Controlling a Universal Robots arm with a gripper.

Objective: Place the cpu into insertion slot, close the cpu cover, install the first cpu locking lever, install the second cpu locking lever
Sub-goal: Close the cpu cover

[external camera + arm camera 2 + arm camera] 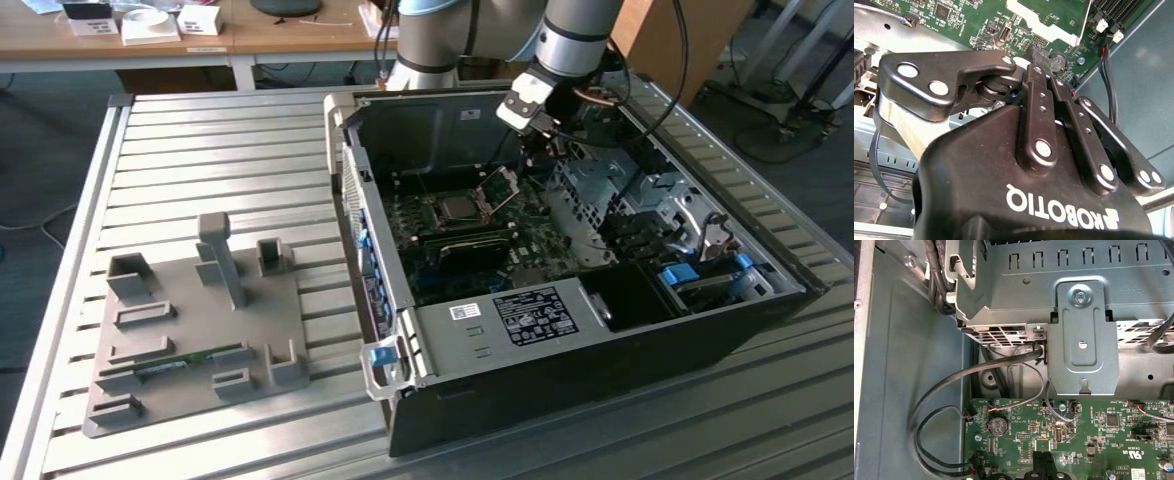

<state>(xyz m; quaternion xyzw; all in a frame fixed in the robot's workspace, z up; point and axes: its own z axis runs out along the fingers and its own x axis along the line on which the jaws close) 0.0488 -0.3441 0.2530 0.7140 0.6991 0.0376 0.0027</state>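
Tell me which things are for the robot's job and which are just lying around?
For the job: cpu, cpu cover standing open, gripper, green motherboard.
Just lying about: grey holder tray, white boxes, coin battery, black cables.

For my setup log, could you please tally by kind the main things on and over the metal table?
PC case: 1
grey jig: 1
arm: 1
tool: 1
cpu: 1
cover: 1
Total: 6
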